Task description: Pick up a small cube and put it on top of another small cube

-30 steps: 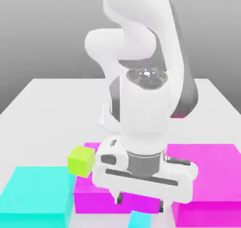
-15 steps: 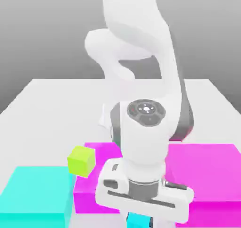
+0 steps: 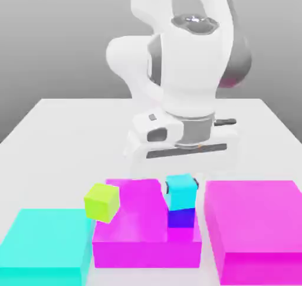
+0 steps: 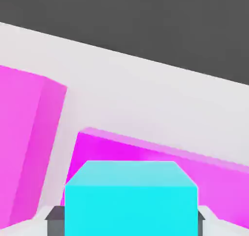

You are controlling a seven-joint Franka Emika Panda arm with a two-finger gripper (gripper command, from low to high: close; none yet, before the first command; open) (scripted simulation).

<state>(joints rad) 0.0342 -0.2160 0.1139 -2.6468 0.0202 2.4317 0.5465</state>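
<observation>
Light cyan, the small cube (image 3: 181,191) sits clamped between the jaws of the gripper (image 3: 182,189), whose dark fingertips (image 3: 167,188) press its sides. In the exterior view it appears directly above the dark blue cube (image 3: 181,218); whether the two touch cannot be told. In the hand view the small cube (image 4: 131,201) is close up, with grey fingers (image 4: 57,219) on either side of it. The blue cube is on a magenta block (image 3: 135,220), near that block's corner on the exterior view's right. A second, larger magenta block (image 3: 253,226) lies further to the exterior view's right. A yellow-green cube (image 3: 102,202) rests tilted at the first block's other edge, and beyond it lies a flat cyan block (image 3: 47,249). The blocks rest on a white tabletop (image 3: 59,131), with the white arm (image 3: 177,61) rising above.
</observation>
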